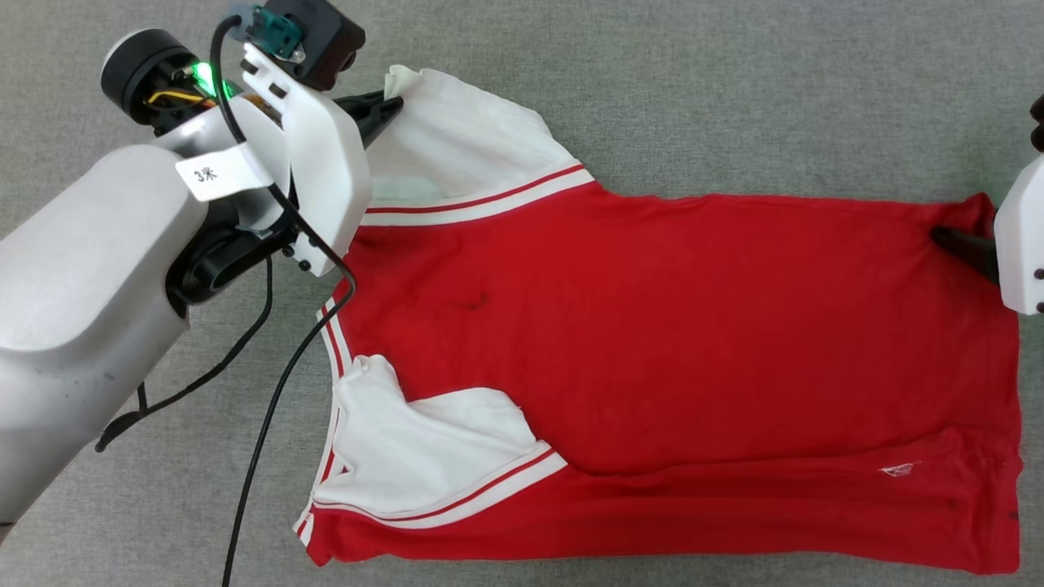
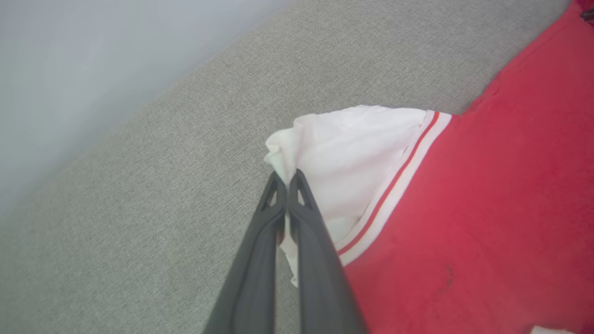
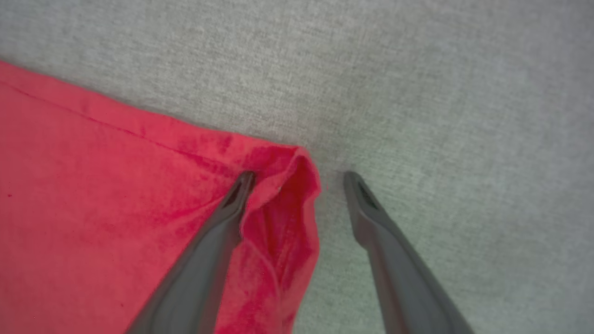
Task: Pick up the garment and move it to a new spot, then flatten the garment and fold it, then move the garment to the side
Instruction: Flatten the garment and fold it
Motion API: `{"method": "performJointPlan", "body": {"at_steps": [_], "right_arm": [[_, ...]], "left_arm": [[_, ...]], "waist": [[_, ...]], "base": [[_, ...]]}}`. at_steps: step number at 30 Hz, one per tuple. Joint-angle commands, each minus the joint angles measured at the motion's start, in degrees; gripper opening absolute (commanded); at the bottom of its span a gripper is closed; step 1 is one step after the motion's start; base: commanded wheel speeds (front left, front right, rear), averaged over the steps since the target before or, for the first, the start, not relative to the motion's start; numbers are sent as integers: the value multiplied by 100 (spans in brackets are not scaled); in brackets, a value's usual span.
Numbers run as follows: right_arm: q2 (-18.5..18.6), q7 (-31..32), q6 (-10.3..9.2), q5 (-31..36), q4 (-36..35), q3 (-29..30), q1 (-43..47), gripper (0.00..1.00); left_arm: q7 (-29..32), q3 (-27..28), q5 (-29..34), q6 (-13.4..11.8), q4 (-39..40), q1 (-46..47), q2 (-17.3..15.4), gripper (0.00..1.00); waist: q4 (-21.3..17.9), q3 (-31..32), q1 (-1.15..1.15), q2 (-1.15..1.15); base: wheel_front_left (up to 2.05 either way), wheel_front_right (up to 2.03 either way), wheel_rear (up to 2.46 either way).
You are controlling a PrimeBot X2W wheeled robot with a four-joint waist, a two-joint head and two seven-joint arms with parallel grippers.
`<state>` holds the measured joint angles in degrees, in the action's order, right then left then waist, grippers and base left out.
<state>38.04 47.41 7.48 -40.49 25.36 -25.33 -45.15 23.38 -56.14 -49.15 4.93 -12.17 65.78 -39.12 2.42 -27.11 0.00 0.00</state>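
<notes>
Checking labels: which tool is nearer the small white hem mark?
Right. The right tool straddles a corner of the T-shirt at the hem mark end; the left tool pinches a white sleeve at the opposite end.

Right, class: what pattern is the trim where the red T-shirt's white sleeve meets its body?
White trim with a thin red stripe, clearest in the left wrist view.

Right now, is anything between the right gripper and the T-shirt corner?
Nothing visible does. The open right gripper straddles the corner of the red T-shirt, one finger over the fabric, the other over the grey cloth surface. The left gripper is shut on the white sleeve.
</notes>
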Motion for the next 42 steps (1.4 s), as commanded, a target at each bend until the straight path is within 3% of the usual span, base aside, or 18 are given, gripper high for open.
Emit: {"method": "performJointPlan", "body": {"at_steps": [1,4,5,6,15,24,42], "right_arm": [[-131,66,1,-93,214,-334,220,100],[-116,40,8,-192,315,-519,275,100],[-99,-46,8,-211,333,-576,261,35],[-74,-158,7,-231,342,-626,229,0],[133,-1717,-3,-412,237,-731,-8,0],[281,-2812,-2,-607,-34,-919,614,0],[371,-3599,-2,-622,-776,-439,2953,0]], "left_arm": [[-54,14,3,-25,11,-22,-12,0],[-95,17,-14,-25,-7,-58,-27,0],[-102,21,-22,-21,-19,-71,-42,0],[-118,22,-26,-17,-34,-84,-57,0],[-400,8,-102,-55,-111,-451,-200,0],[-731,-10,-327,-367,315,-1356,-553,0],[-1258,-310,-932,-1286,1257,-3530,-1135,0]], "waist": [[12,-24,0,0],[4,-25,0,0],[-4,-18,0,0],[-14,-2,0,0],[-113,508,0,0],[-172,1192,0,0],[-174,2070,0,0]], "base": [[0,0,0],[0,0,0],[0,0,0],[0,0,0],[0,0,0],[0,0,0],[0,0,0]]}}
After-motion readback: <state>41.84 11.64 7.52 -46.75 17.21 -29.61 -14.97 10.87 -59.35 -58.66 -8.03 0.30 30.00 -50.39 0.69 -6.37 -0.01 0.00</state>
